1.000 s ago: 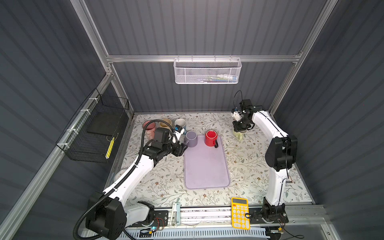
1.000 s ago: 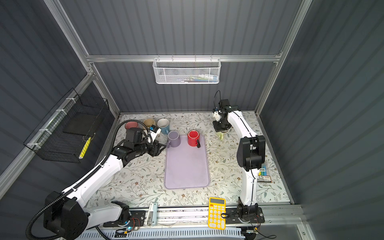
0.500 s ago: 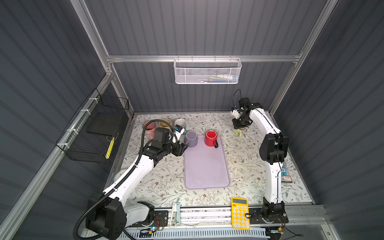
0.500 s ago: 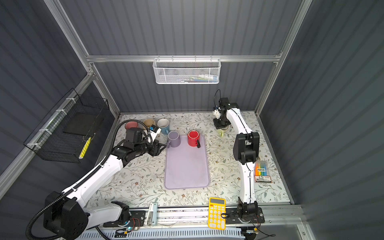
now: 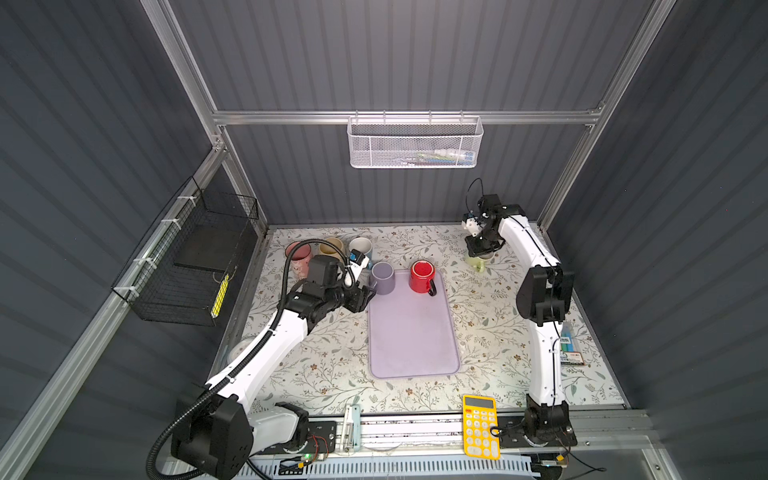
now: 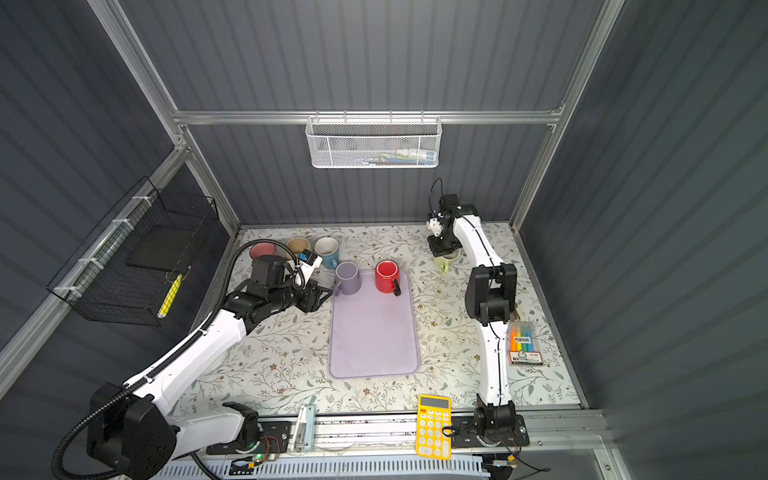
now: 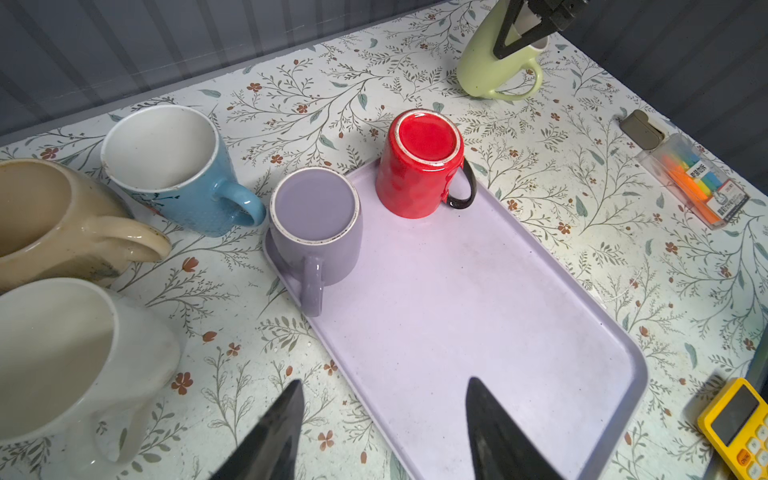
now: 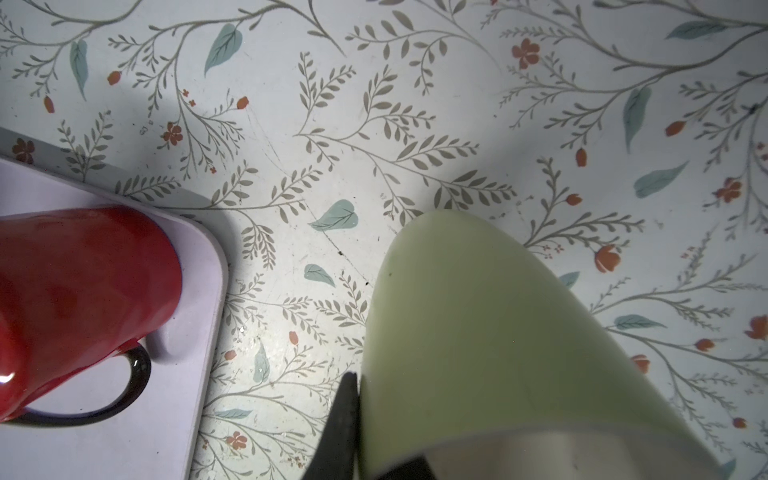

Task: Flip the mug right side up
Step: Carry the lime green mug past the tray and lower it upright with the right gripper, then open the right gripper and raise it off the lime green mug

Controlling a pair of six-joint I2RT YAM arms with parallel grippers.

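A light green mug (image 5: 478, 261) (image 6: 446, 260) is at the back right, off the tray. In the left wrist view the green mug (image 7: 486, 70) leans with its rim upward and its base down at the table. My right gripper (image 5: 482, 248) (image 6: 444, 248) (image 7: 524, 31) is shut on its rim. One finger (image 8: 345, 415) presses the outer wall of the mug (image 8: 478, 332); the other is hidden inside. My left gripper (image 5: 368, 297) (image 6: 325, 296) (image 7: 384, 388) hangs open and empty over the tray's left edge.
A purple mug (image 7: 316, 220) and a red mug (image 7: 419, 166) stand upside down on the lilac tray (image 7: 478, 311). Upright blue (image 7: 174, 166), beige (image 7: 50, 216) and pale (image 7: 62, 353) mugs crowd the back left. A yellow calculator (image 5: 480, 426) and a highlighter pack (image 6: 524, 345) lie front right.
The right arm's elbow has swung in toward its base while the gripper keeps hold of the green mug, which has shifted slightly toward the back. The left arm has not moved.
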